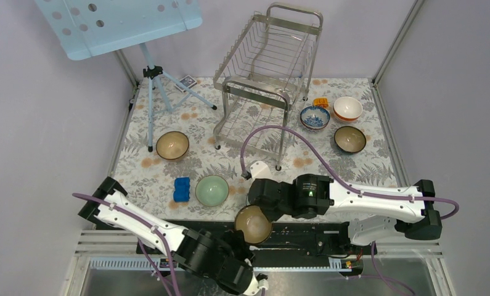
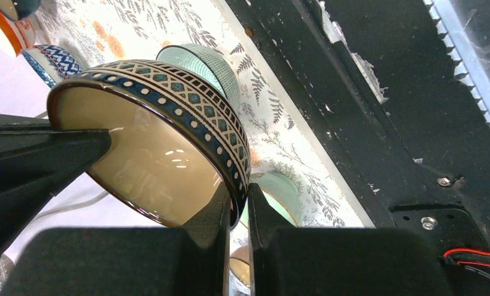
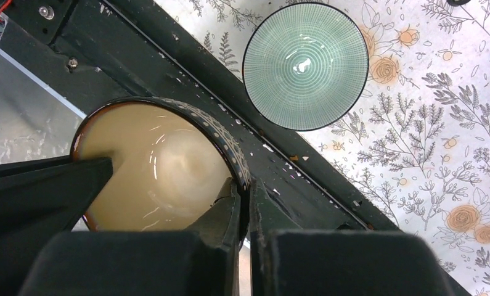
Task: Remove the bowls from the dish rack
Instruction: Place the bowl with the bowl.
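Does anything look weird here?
Yes. The left tool and the right tool both clamp the rim of one blue-patterned bowl, holding it over the black strip, not on the table.

Plenty of open table [image 1: 137, 176] at the front left, tight in the middle with green bowl [image 1: 212, 190], blue block [image 1: 181, 189] and held patterned bowl [image 1: 253, 223] close together, crowded by three bowls [image 1: 350, 139] right of the dish rack [image 1: 268, 80].

Left end effector [image 2: 237, 197] and right end effector [image 3: 243, 191] both pinched nearly closed, arms folded inward
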`<state>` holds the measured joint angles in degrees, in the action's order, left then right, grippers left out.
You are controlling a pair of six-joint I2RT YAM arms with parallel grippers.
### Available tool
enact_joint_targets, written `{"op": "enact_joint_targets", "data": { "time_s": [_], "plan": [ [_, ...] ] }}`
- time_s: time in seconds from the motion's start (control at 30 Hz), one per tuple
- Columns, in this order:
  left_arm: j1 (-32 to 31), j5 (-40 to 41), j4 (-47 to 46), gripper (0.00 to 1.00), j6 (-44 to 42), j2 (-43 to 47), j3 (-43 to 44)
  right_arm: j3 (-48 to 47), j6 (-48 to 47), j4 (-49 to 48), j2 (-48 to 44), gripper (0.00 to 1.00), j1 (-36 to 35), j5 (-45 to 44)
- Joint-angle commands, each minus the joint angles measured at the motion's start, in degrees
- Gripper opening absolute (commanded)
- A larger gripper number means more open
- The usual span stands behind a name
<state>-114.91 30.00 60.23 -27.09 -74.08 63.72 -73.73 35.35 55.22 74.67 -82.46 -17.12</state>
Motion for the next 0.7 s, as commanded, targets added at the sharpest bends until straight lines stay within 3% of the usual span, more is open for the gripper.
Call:
{"op": "enact_joint_targets", "data": {
  "time_s": [0.0, 0.07, 0.17, 0.2, 0.23, 0.27, 0.3, 0.33, 0.67],
  "plan": [
    [-0.3, 6.5, -3.1, 0.00, 4.5, 2.4, 2.6, 0.2, 4.2, -3.4, -1.2, 0.00, -0.3, -0.3],
    [-0.3, 7.3, -3.6, 0.02, 5.5, 2.8, 2.9, 0.9, 4.9, -3.7, -1.9, 0.00, -0.4, -1.0],
    [-0.3, 8.8, -4.2, 0.23, 7.3, 3.3, 3.2, 2.1, 6.1, -3.9, -3.9, 0.00, -0.4, -3.0],
    [-0.3, 9.3, -4.1, 0.35, 8.5, 3.3, 3.4, 2.5, 6.6, -4.2, -4.7, 0.00, -0.4, -3.5],
    [-0.3, 10.0, -4.1, 0.55, 9.4, 3.4, 3.6, 2.9, 7.0, -4.5, -5.6, 0.00, -0.4, -3.8],
    [-0.3, 10.7, -4.1, 0.68, 10.4, 3.5, 3.9, 3.3, 7.5, -4.9, -6.4, 0.00, -0.4, -4.0],
    [-0.3, 11.3, -4.1, 0.89, 11.0, 3.7, 4.3, 3.5, 7.8, -5.0, -7.1, 0.00, -0.4, -4.3],
    [-0.3, 11.8, -4.2, 0.98, 11.5, 4.0, 4.6, 3.7, 8.2, -4.9, -7.6, 0.00, -0.4, -4.9],
    [-0.3, 21.5, -3.9, 0.99, 23.1, 9.9, 7.0, 7.9, 12.3, -2.1, -13.7, 0.00, -0.4, -15.4]
  ]
}}
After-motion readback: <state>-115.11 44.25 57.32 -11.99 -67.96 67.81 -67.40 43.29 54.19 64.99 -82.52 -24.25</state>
